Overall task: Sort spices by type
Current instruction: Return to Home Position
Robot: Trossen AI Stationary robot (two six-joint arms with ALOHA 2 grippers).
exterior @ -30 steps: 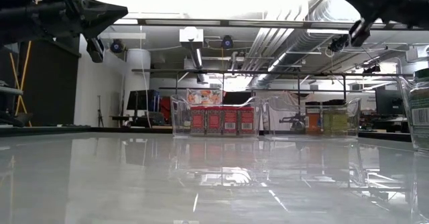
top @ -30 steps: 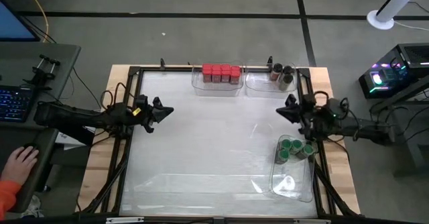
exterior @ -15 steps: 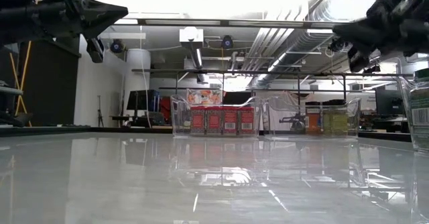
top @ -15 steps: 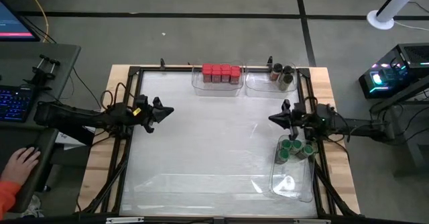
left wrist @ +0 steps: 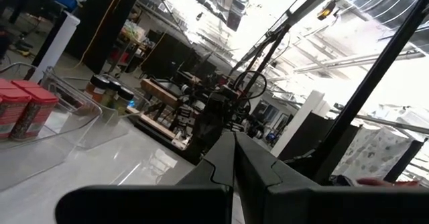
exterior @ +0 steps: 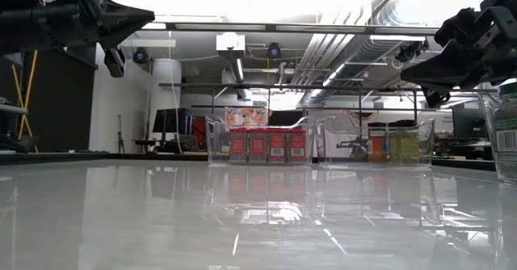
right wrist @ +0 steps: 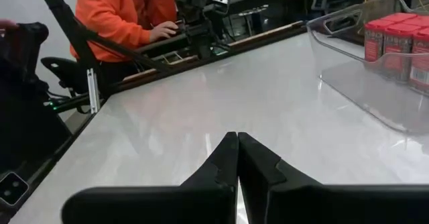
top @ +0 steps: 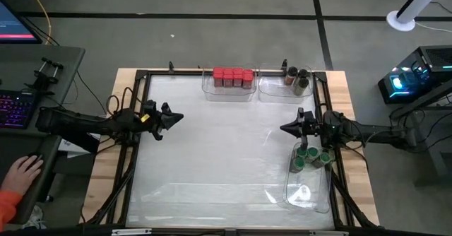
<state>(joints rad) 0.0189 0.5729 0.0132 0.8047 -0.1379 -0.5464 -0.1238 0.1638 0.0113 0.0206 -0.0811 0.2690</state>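
On the table (top: 212, 158), clear bins (top: 227, 93) are holding the spices: red-capped jars (top: 233, 75) and dark-capped jars (top: 298, 78) along the far edge, green-capped jars (top: 311, 156) by the right edge, all probably light, stiff and slick, best pinched below the cap, while the left gripper (top: 179, 116) and right gripper (top: 284, 128) are hovering closed, empty.

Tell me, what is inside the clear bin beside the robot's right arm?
Green-capped jars stand bunched at the far end of the bin; no jars show in its near part. The right arm crosses over the far rim, so anything directly beneath it is hidden.
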